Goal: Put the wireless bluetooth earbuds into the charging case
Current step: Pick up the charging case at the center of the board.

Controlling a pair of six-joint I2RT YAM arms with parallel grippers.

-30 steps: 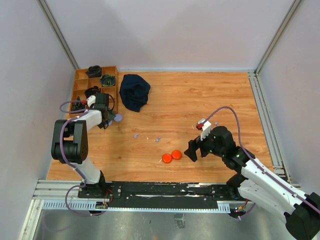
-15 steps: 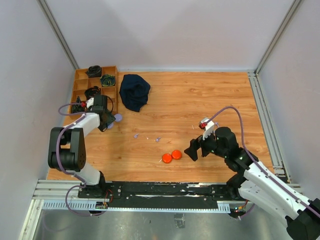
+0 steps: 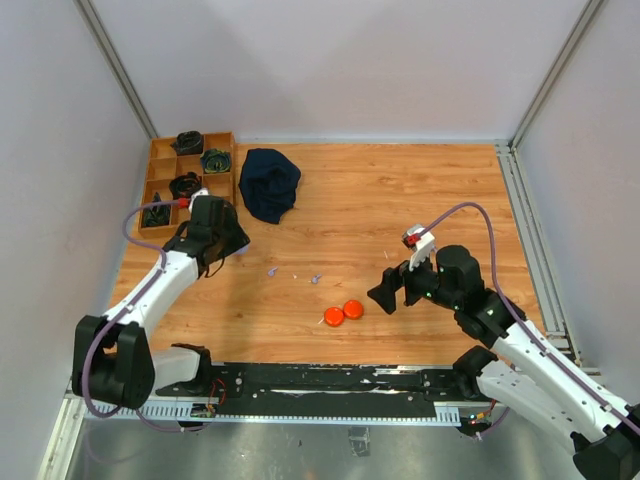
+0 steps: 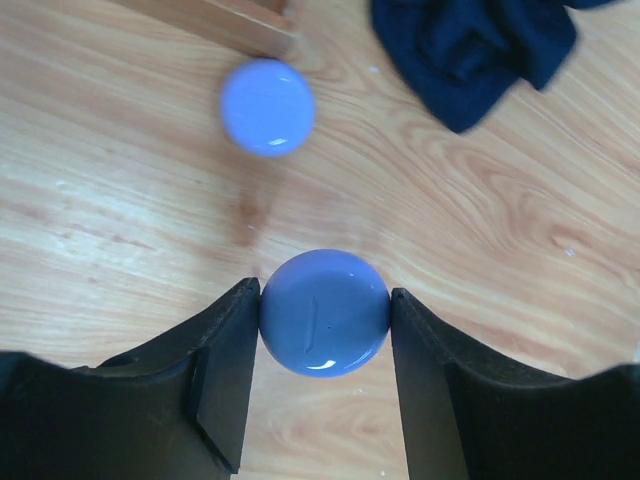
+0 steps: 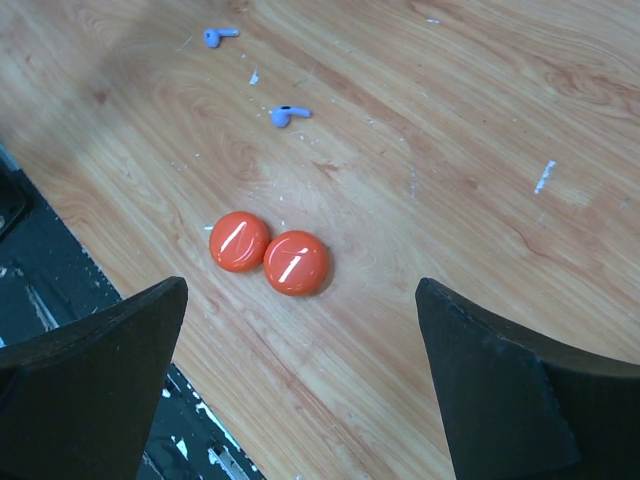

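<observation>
Lavender disc (image 4: 324, 313) snug between left jaws, partly seen from overhead; right jaws wide apart, empty, partly out of frame.

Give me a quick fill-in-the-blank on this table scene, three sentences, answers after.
The left gripper is closed on a ____ disc. Near the right gripper lie ____ orange discs, side by side. The right gripper's jaws stand ____.
Missing words: lavender, two, open.
</observation>
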